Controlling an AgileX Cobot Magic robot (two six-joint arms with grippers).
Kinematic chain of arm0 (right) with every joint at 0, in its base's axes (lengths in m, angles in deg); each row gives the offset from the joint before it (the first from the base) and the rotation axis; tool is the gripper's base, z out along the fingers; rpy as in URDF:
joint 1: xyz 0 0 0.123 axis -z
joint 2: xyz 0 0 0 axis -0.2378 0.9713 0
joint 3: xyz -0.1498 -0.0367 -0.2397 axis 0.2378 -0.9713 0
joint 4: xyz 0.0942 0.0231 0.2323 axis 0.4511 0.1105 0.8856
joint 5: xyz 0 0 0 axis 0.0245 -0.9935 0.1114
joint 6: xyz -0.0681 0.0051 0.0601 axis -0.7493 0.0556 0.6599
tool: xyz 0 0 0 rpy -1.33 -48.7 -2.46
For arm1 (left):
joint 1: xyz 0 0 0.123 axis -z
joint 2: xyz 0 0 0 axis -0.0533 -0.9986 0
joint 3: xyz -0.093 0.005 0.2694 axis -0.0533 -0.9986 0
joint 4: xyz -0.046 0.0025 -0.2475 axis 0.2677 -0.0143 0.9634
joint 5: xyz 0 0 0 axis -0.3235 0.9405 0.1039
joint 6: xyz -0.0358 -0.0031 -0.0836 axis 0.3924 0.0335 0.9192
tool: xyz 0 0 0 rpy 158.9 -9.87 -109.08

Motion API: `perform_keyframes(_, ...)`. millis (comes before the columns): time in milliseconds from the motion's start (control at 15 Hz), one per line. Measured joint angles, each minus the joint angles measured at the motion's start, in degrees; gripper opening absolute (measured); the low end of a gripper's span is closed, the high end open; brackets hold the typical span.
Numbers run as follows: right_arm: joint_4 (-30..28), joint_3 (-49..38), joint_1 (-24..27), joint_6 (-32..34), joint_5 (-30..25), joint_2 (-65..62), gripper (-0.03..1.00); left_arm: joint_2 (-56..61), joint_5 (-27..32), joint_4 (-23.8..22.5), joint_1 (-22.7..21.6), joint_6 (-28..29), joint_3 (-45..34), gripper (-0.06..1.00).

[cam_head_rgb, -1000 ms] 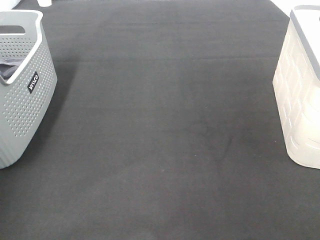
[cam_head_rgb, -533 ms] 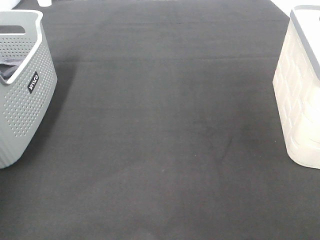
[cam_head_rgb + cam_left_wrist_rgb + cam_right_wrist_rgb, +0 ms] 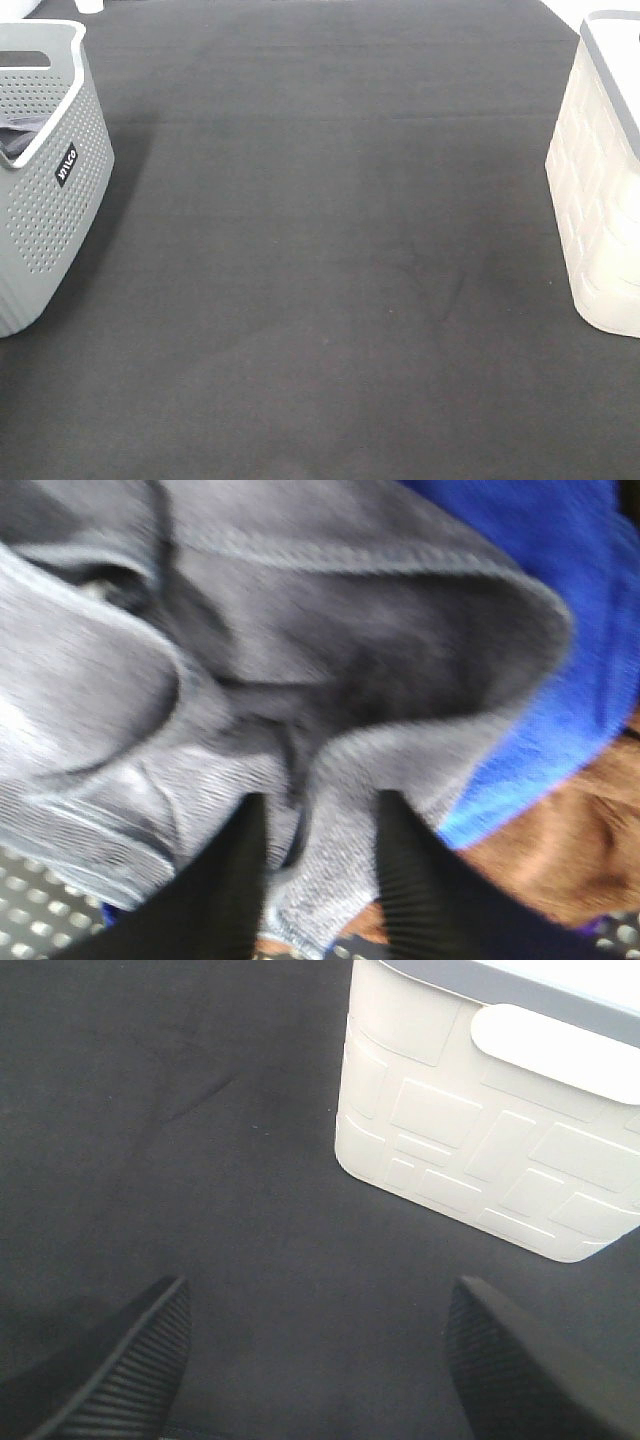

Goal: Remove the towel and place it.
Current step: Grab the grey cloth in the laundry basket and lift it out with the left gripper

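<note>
At about 9 o'clock in the high view, a grey perforated basket [image 3: 50, 200] stands on the black mat [image 3: 320, 250]. A strip of the towel [image 3: 14, 142] shows inside it, just below the rim. The left wrist camera looks into that basket. There the left gripper [image 3: 322, 865] is open over the greyish-lavender towel, its 2 black ribbed fingers [image 3: 232, 885] still apart with a gap between them. A blue cloth [image 3: 560, 630] lies under the towel, touching it, with a brown cloth [image 3: 570, 850] beside it. At 3 o'clock stands a white basket [image 3: 600, 200] with a grey rim. The right gripper [image 3: 320, 1380] hangs over the mat near that basket, its 2 fingers spread wide apart.
</note>
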Motion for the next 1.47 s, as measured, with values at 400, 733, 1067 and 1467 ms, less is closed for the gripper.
perform_keyframes(400,0.06,0.0,0.0,0.0,0.0,0.0,0.66,0.0,1.09,-0.57,0.0,5.5,0.0,0.12)
perform_keyframes(733,0.06,0.0,0.0,0.0,0.0,0.0,0.66,0.86,1.72,-0.46,0.0,5.5,0.0,0.0)
perform_keyframes(1067,0.06,0.0,0.0,0.0,0.0,0.0,0.66,9.17,5.73,2.35,0.0,11.4,8.02,0.0)
perform_keyframes(1467,0.06,0.0,0.0,0.0,0.0,0.0,0.66,23.03,5.16,8.82,0.0,13.06,9.63,0.0)
